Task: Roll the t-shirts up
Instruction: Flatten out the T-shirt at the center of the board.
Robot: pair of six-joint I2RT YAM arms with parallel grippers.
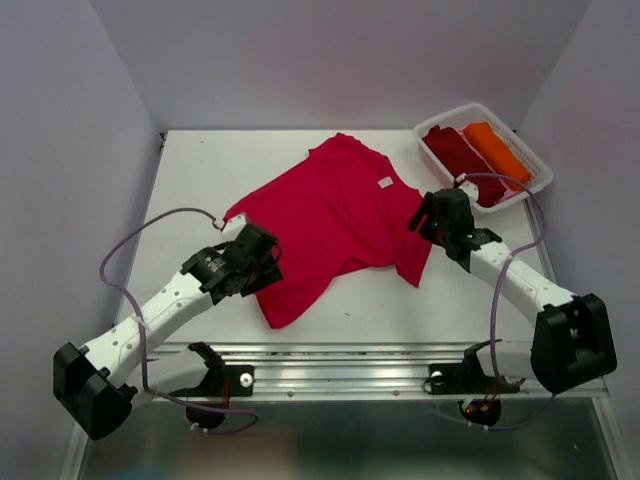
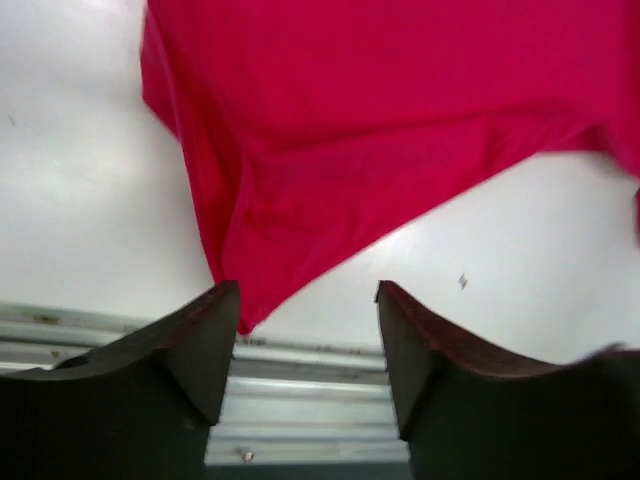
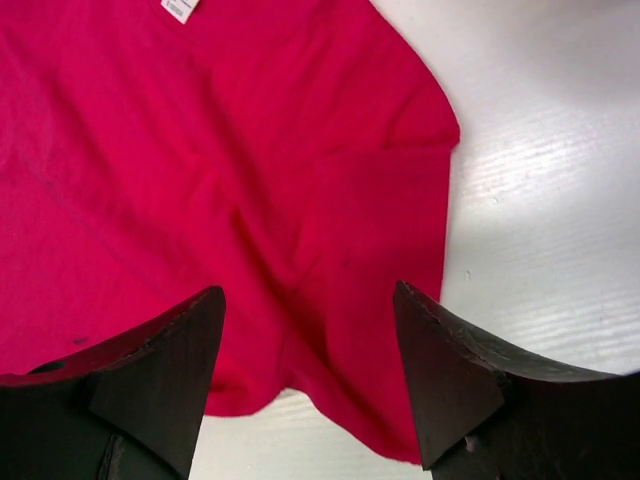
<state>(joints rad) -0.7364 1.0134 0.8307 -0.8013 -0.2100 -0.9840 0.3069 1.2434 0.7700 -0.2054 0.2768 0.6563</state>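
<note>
A bright crimson-red t-shirt (image 1: 330, 215) lies spread and slightly rumpled on the white table, with a white label at its collar (image 1: 385, 183). My left gripper (image 1: 262, 262) is open and empty, over the shirt's near left corner; in the left wrist view the shirt's corner (image 2: 300, 190) lies just beyond the fingers. My right gripper (image 1: 432, 222) is open and empty above the shirt's right sleeve, which shows in the right wrist view (image 3: 330, 200). A dark maroon rolled shirt (image 1: 462, 158) and an orange rolled shirt (image 1: 497, 150) lie in the bin.
A white plastic bin (image 1: 537, 168) sits at the table's back right corner. A metal rail (image 1: 340, 360) runs along the near table edge. Grey walls enclose the table on the left, back and right.
</note>
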